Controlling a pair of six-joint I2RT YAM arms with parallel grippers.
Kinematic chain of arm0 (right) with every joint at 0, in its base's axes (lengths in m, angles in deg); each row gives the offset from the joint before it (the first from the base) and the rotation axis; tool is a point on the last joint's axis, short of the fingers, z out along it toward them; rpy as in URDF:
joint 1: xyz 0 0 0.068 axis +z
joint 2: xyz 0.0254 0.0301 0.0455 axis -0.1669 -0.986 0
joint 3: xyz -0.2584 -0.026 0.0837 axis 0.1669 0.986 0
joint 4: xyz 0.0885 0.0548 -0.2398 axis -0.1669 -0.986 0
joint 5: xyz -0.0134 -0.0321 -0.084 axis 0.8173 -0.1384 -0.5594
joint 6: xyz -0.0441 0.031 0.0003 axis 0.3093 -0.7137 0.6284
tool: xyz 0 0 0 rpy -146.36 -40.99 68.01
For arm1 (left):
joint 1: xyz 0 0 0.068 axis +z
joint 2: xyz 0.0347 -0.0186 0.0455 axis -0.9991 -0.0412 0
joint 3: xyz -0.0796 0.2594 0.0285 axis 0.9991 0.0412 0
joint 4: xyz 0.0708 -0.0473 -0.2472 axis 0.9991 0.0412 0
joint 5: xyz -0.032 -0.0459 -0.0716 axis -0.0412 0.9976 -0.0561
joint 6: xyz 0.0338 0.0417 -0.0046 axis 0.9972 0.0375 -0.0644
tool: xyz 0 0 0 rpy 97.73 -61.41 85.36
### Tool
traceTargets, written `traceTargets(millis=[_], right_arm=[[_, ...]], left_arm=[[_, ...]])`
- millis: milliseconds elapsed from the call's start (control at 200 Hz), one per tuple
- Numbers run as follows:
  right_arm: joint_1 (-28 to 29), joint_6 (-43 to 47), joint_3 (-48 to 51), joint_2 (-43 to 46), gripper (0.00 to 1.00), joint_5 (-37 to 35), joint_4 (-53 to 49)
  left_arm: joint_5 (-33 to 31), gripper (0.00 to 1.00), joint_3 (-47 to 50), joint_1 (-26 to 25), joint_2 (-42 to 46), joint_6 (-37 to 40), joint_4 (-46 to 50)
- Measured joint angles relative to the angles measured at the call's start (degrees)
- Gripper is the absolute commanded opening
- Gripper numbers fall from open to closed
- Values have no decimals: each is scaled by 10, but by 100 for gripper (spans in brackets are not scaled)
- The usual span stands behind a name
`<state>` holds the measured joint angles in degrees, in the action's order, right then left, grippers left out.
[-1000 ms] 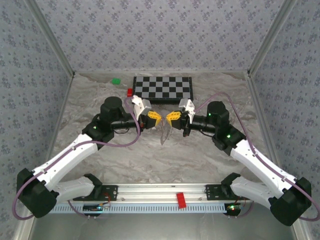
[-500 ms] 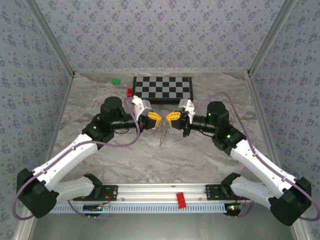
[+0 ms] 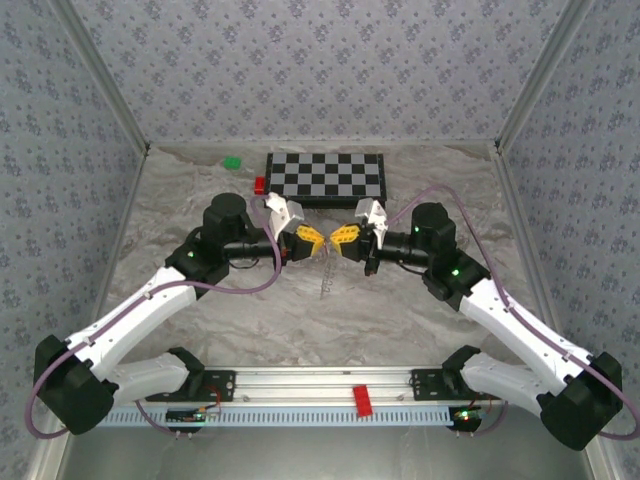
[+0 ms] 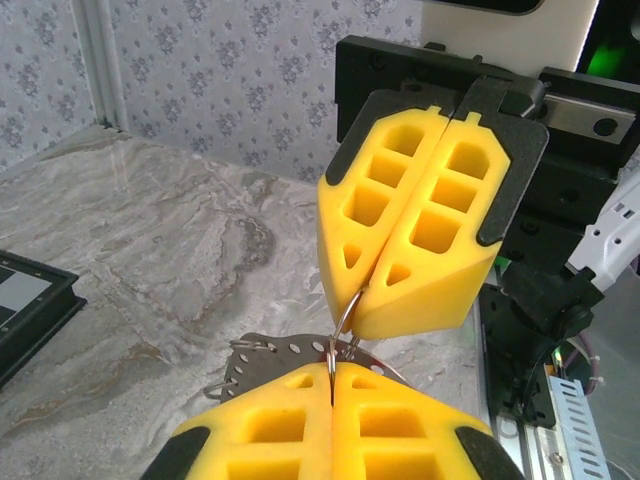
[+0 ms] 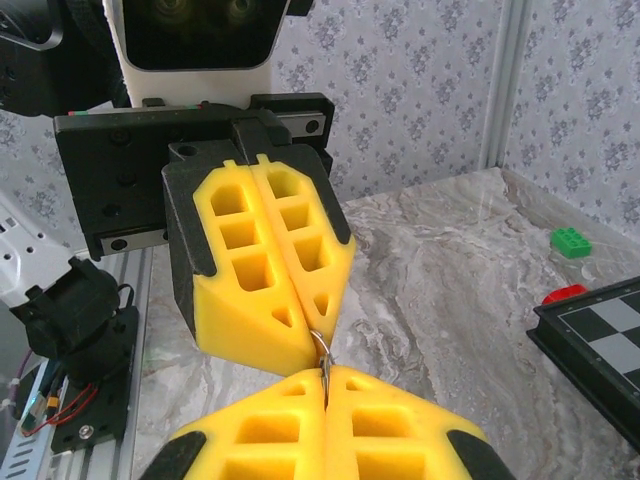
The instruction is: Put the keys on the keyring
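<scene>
Yellow moulded fingers meet nose to nose in the top view. The left gripper [image 3: 320, 244] and the right gripper [image 3: 334, 246] face each other above the marbled grey table [image 3: 180, 185], just in front of the black-and-white chessboard [image 3: 325, 177]. A faint grey plate [image 3: 325, 283] dangles below their meeting point. By my reading it hangs clear of the table, so the work happens in the air, where both arms can reach it. The small red block [image 3: 259, 184] and the small green block [image 3: 232, 161] lie apart at the back, out of play.

From the left wrist, the left gripper's jaws are pressed together on the thin grey metal wire keyring [image 4: 345, 318]. The wire runs straight up into the closed tips of the right gripper. With each arm pinching one side, they can probably pry the coil apart for threading. The plate looks dark here, with holes punched along its edge and tiny rings on it, and it hangs just behind the left fingers. A thin red rim peeks beside it. I take it for the keys [image 4: 384, 369], a tiny flat red tag, though too little shows to be sure. I also cannot tell whether it already sits on the ring.

From the right wrist, the right gripper's jaws are likewise clamped on the keyring. The left gripper's tips sit directly above, almost touching. So slim a hold could slip, I judge.
</scene>
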<state>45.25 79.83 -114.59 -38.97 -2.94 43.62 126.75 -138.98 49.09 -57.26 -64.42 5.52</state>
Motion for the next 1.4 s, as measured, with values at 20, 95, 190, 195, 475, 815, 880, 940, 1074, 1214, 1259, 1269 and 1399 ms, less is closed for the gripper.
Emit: traceTargets(millis=[20, 95, 190, 195, 475, 815, 880, 940, 1074, 1214, 1259, 1269, 1399], right_arm=[[0, 0, 0, -1, 0, 0, 0], [0, 0, 0, -1, 0, 2, -1], [0, 0, -1, -1, 0, 3, -2], [0, 0, -1, -1, 0, 3, -2], [0, 0, -2, -1, 0, -5, -9], [-20, -28, -7, -2, 0, -27, -19], [-24, -35, -7, -4, 0, -31, -18], [-26, -39, -7, -8, 0, -33, -17], [-26, -44, -7, -14, 0, -35, -17], [-26, -44, -7, -14, 0, -34, -17], [-26, -43, -8, -14, 0, -33, -17], [-26, -43, -8, -14, 0, -33, -17], [-26, -38, -8, -6, 0, -33, -17]], left_arm=[[1, 0, 0, -1, -1, 0, 0], [3, 0, -2, -2, -3, 2, 3], [3, 0, -5, -2, -4, 2, 5], [3, 0, -5, -2, -4, 2, 6], [-9, 0, -6, -5, -4, 7, 12], [-37, 0, -6, -15, -4, 22, 18], [-38, 0, -6, -25, -4, 28, 21], [-39, 0, -7, -31, -5, 33, 25], [-46, 0, -10, -36, -12, 40, 33], [-61, 0, -10, -36, -11, 41, 32], [-61, 0, -10, -34, -11, 41, 32], [-61, 0, -10, -34, -11, 41, 32], [-51, 0, -10, -16, -9, 39, 28]])
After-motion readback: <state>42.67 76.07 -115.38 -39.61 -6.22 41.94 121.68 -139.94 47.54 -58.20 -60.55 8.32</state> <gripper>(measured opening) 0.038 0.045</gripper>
